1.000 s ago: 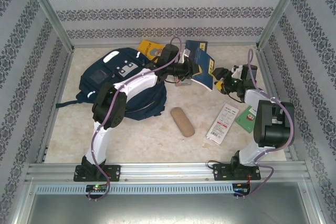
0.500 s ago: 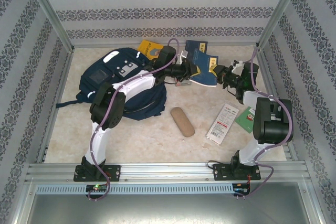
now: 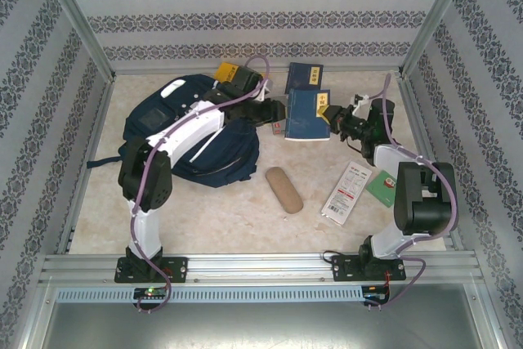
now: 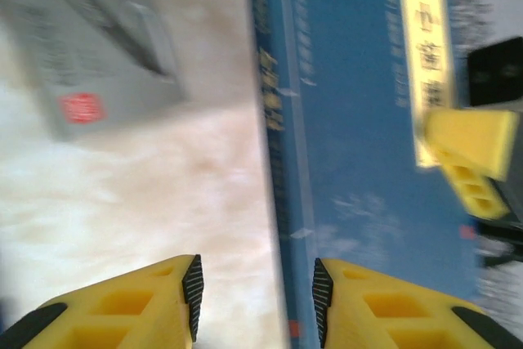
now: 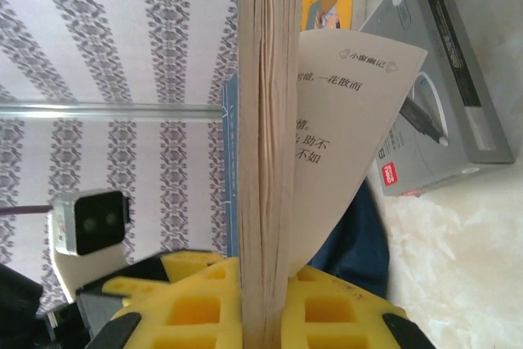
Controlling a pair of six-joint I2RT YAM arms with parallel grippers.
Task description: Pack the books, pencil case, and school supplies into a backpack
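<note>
A navy blue book (image 3: 306, 116) with a pale label hangs by its right edge in my right gripper (image 3: 333, 118). In the right wrist view the fingers (image 5: 196, 308) are shut on the book's page block (image 5: 263, 120), and one page flares loose. My left gripper (image 3: 278, 112) is at the book's left edge with its jaws open (image 4: 255, 284); the blurred spine (image 4: 282, 161) runs past the gap. The backpack (image 3: 188, 132) lies under the left arm. Another navy book (image 3: 304, 75) and a yellow book (image 3: 226, 73) lie at the back. The tan pencil case (image 3: 283, 190) lies mid-table.
The grey box with the red label (image 4: 90, 55) lies below the held book, next to the backpack. A white packet (image 3: 346, 194) and a green flat item (image 3: 382, 185) lie by the right arm. Patterned walls close in the table on three sides.
My right gripper closed on the book's right edge. The left gripper then let go, opened and drew back left. The book swung down from a tilt to nearly flat.
</note>
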